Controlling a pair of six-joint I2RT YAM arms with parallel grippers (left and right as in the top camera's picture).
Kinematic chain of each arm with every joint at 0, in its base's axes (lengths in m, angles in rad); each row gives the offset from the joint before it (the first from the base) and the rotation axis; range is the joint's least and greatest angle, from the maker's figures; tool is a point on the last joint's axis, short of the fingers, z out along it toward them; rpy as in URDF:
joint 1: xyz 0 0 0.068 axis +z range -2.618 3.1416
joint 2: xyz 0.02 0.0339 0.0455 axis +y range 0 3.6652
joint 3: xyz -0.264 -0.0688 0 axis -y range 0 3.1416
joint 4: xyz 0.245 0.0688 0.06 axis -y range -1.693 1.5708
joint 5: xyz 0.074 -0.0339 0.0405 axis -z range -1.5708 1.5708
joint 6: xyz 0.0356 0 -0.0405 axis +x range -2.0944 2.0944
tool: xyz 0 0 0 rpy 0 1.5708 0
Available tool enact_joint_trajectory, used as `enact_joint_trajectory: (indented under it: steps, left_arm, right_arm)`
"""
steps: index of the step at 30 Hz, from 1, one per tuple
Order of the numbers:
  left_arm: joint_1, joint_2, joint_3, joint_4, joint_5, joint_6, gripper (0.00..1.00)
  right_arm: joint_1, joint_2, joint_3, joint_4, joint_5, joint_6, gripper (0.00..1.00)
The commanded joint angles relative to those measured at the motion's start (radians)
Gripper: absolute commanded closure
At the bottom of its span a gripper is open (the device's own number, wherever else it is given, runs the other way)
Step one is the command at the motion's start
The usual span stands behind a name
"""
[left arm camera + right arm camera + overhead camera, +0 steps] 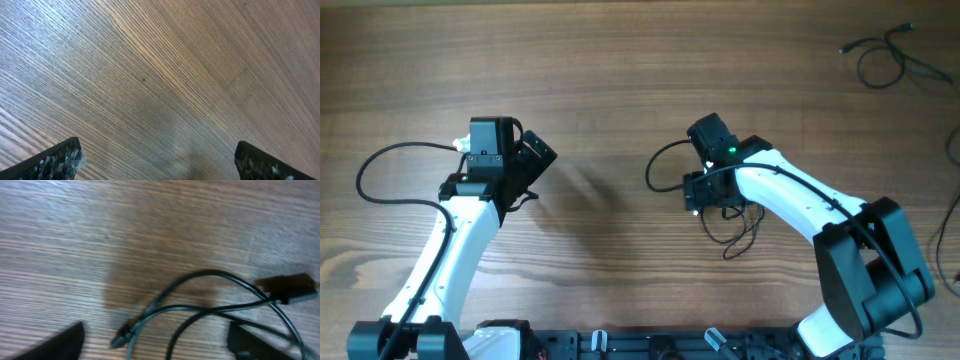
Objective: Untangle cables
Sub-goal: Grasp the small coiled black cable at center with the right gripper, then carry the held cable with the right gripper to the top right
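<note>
1. Cables (735, 232): a small tangle of thin black cords lies on the wooden table (620, 60) at lower centre-right of the overhead frame, just beside the right arm's wrist; a separate loose cord (882, 55) sits well apart in the upper right corner
2. The right gripper (152, 349) hovers low over the tangle, fingers spread wide and nothing clamped; in its wrist view two strands arc across the lower middle, with a flat plug (289, 287) at right and a tiny plug end (120, 341) at lower left
3. The left gripper (157, 170), centre-left in the overhead frame, stands with jaws fully apart over bare wood, no cord near it
4. The step in hand looks like taking a fresh grip on one strand. It would go best by closing on a single cord near the tiny plug end, not where two strands run together, then drawing it slowly away from the tangle; the idle left arm could pin the rest, since a quick pull would likely drag the whole bundle
5. No box, tray or bin shows in any view; every cord lies directly on the table
</note>
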Motion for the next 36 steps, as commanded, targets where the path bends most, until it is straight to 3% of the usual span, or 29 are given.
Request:
enact_joint_trajectory:
  steps: [1, 4, 9, 14, 16, 18, 24, 29, 36]
  left_arm:
    - [0.005, -0.005, 0.001, 0.002, -0.01, -0.013, 0.0]
    - [0.005, -0.005, 0.001, 0.002, -0.01, -0.013, 0.0]
    - [0.005, -0.005, 0.001, 0.002, -0.01, -0.013, 0.0]
    - [0.005, -0.005, 0.001, 0.002, -0.01, -0.013, 0.0]
    - [0.005, -0.005, 0.001, 0.002, -0.01, -0.013, 0.0]
    - [0.005, -0.005, 0.001, 0.002, -0.01, -0.013, 0.0]
    - [0.005, -0.005, 0.001, 0.002, -0.01, -0.013, 0.0]
    - [0.005, -0.005, 0.001, 0.002, -0.01, -0.013, 0.0]
    - [0.005, -0.005, 0.001, 0.002, -0.01, -0.013, 0.0]
  right_arm:
    - [0.0, -0.003, -0.002, 0.025, -0.134, 0.024, 0.0]
    - [0.002, 0.001, -0.007, 0.025, -0.158, 0.155, 0.0]
    - [0.018, 0.032, -0.035, 0.025, -0.003, 0.352, 0.08]
    - [0.025, 0.1, -0.055, 0.031, 0.07, 0.473, 0.34]
    - [0.025, 0.117, -0.055, 0.032, 0.09, 0.483, 0.52]
    - [0.025, 0.132, -0.055, 0.033, 0.101, 0.5, 0.95]
    - [0.001, 0.122, -0.048, 0.059, 0.106, 0.404, 0.96]
    - [-0.109, 0.068, 0.024, 0.059, 0.106, 0.27, 0.96]
    - [-0.352, 0.036, 0.071, 0.148, 0.194, -0.112, 0.96]
